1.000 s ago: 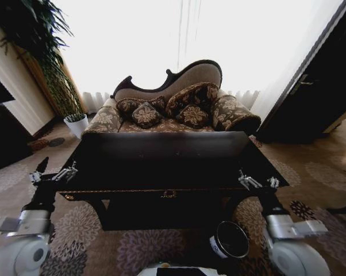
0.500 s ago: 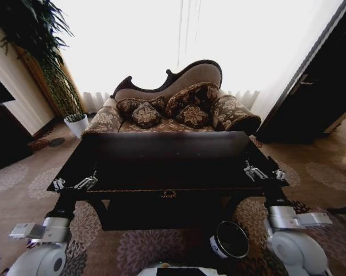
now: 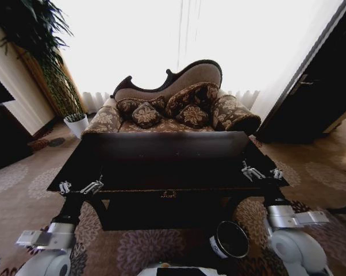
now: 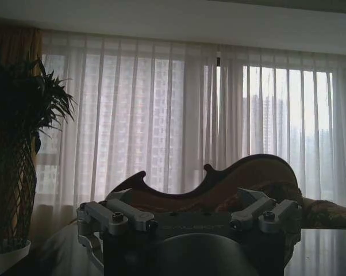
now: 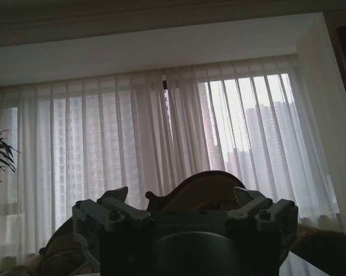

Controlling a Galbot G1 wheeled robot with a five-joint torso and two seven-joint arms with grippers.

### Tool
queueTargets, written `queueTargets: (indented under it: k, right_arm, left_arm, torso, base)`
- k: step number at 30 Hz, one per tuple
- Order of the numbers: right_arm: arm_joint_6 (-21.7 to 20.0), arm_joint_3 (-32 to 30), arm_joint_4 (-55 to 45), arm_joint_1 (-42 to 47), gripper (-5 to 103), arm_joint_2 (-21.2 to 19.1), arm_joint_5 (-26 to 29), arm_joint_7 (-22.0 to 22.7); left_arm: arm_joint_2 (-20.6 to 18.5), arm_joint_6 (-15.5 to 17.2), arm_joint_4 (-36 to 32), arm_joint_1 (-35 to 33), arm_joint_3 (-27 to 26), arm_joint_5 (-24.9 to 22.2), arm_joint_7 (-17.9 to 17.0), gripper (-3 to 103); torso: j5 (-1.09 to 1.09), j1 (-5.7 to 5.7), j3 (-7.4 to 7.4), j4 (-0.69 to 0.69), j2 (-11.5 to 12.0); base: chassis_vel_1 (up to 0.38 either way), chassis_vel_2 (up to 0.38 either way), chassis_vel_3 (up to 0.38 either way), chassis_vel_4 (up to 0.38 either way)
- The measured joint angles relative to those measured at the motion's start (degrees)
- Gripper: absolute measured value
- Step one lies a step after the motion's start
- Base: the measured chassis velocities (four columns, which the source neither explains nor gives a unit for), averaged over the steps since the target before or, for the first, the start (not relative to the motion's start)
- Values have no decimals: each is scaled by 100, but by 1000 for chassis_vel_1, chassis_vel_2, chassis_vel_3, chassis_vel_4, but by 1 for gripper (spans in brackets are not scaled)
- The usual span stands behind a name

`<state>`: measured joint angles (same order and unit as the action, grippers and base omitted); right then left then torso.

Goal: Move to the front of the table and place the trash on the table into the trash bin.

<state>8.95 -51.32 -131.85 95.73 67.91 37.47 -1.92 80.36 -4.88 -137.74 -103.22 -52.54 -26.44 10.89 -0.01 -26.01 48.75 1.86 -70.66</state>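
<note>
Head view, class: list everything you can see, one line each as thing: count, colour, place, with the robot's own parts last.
table: one, glossy black, centre, before the sofa
trash bin: one, black with white label, on the carpet below the table's front right
sofa: one, brown patterned, behind the table
cushions: several, brown patterned, on the sofa
plant: one, green, far left
plant pot: one, white, left of the sofa
curtains: white, sheer, back wall
left gripper: one, silver, open, at the table's front left corner
right gripper: one, silver, open, at the table's front right corner

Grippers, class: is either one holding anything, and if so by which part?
Nothing is held. The left gripper and right gripper hang open and empty near the table's front corners.
</note>
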Motion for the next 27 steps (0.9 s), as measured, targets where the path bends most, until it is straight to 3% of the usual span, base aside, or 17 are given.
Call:
queueTargets:
  k: [10,27]
  right_arm:
    - [131,161,70,159,100,213,-768,-374]
    - [48,171,1,282,100,228,-780,-430]
  left_arm:
    - [73,-127,111,-96,26,90,18,100]
    - [149,-459,4,-242,238,625,179,100]
  torso:
    - [0,0,0,0,0]
    - [0,-1,0,0,0]
  base:
    - [0,0,0,0]
    - [9,-8,-10,10]
